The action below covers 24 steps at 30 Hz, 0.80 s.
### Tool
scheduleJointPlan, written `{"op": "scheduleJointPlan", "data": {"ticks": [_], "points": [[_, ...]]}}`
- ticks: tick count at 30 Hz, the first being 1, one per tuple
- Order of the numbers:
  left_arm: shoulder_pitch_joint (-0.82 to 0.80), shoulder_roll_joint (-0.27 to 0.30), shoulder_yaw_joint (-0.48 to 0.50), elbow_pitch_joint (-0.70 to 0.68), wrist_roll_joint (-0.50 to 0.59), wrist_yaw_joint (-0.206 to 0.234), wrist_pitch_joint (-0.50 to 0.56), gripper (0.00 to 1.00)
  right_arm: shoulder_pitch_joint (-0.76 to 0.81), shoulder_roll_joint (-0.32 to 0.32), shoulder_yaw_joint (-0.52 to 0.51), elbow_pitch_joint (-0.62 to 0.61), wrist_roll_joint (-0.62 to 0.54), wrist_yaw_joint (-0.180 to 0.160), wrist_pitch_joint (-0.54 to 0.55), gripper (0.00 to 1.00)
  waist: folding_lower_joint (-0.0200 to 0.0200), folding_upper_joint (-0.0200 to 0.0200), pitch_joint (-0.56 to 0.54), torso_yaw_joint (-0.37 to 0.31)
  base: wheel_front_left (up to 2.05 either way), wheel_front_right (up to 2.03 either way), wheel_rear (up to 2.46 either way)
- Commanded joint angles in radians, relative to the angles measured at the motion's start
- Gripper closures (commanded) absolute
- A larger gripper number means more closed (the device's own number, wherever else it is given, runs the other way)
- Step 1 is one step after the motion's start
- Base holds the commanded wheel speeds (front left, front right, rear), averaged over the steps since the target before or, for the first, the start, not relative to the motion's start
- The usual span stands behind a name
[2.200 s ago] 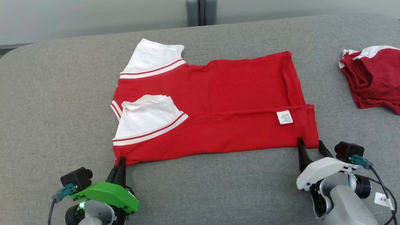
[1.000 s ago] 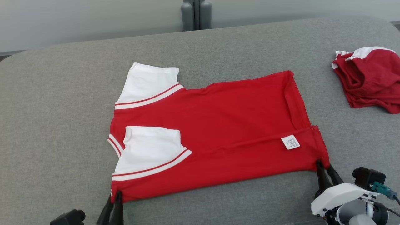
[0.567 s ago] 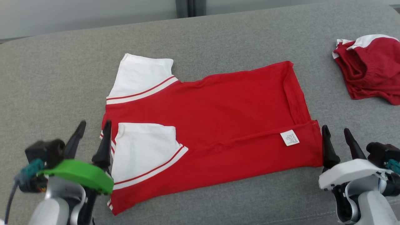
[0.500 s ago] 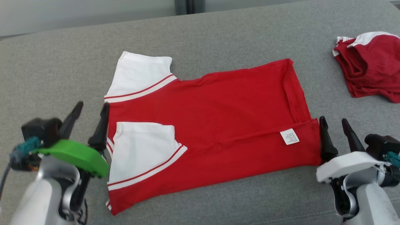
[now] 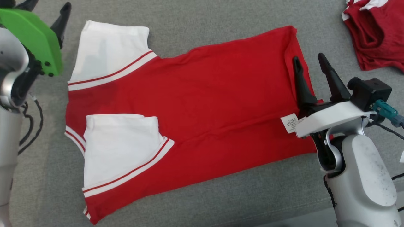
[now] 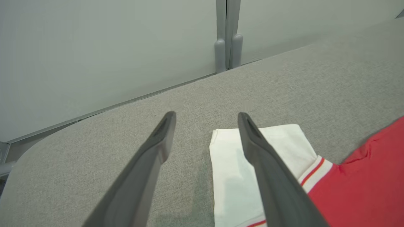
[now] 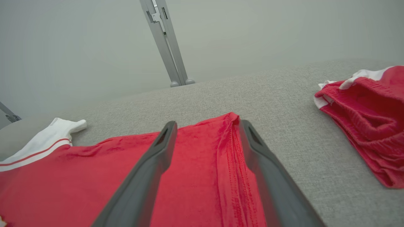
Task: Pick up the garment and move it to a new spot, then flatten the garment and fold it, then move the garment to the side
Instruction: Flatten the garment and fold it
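The garment [image 5: 202, 94], a red shirt with white sleeves, lies flat on the grey padded surface [image 5: 202, 195]. Its near long edge is folded over, so a white label [image 5: 289, 123] shows, and the near sleeve [image 5: 120, 145] lies on top. My left gripper [image 5: 47, 6] stands open and empty beside the far white sleeve [image 6: 227, 176]. In the left wrist view my left gripper [image 6: 206, 116] has one finger over that sleeve's edge. Above the hem end, my right gripper [image 5: 308, 58] is open and holds nothing. In the right wrist view the red cloth [image 7: 195, 176] lies under my right gripper [image 7: 208, 124].
A second red and white garment [image 5: 375, 37] lies crumpled at the far right, also seen from the right wrist [image 7: 363, 116]. A grey post [image 6: 227, 47] stands behind the surface's far edge. A black cable [image 5: 31, 126] hangs by my left arm.
Both grippers have opened and let go of the garment's near corners, then lifted and moved forward, the left to the far sleeve, the right over the hem. The camera has tilted down.
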<state>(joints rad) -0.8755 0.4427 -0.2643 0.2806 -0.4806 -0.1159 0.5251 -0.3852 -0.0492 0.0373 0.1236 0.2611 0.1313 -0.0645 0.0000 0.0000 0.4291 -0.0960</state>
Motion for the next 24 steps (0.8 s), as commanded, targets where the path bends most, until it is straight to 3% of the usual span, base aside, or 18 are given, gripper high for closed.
{"op": "scheduleJointPlan", "data": {"ticks": [1,10,19,20,22,24], "points": [[-0.035,0.019,-0.004,0.028,-0.007,-0.005,0.027,0.0,-0.029,-0.003,0.002,-0.004,-0.002,-0.001,-0.01,0.0,0.0,0.0,0.115,-0.08,0.0,0.0,0.0],[-0.11,0.073,0.02,0.12,-0.077,-0.002,0.153,0.0,-0.1,-0.002,0.004,0.003,-0.002,-0.001,-0.045,0.0,0.0,0.0,0.193,-0.139,0.0,0.0,0.0],[-0.053,0.109,0.021,0.115,-0.125,-0.005,0.24,0.0,-0.102,-0.002,0.002,0.019,0.001,-0.001,-0.061,0.0,0.0,0.0,0.188,-0.148,0.0,0.0,0.0],[-0.05,0.111,0.021,0.112,-0.126,-0.003,0.243,0.07,-0.104,-0.002,0.002,0.021,0.002,-0.001,-0.062,0.0,0.0,0.0,0.187,-0.148,0.0,0.0,0.0],[-0.044,0.117,0.022,0.108,-0.121,0.005,0.239,0.46,-0.109,-0.002,0.005,0.024,0.002,-0.001,-0.062,0.0,0.0,0.0,0.185,-0.147,0.0,0.0,0.0],[-0.037,0.118,0.022,0.107,-0.123,0.01,0.241,0.69,-0.115,-0.002,0.009,0.025,0.002,-0.001,-0.062,0.0,0.0,0.0,0.182,-0.147,0.0,0.0,0.0]]}}
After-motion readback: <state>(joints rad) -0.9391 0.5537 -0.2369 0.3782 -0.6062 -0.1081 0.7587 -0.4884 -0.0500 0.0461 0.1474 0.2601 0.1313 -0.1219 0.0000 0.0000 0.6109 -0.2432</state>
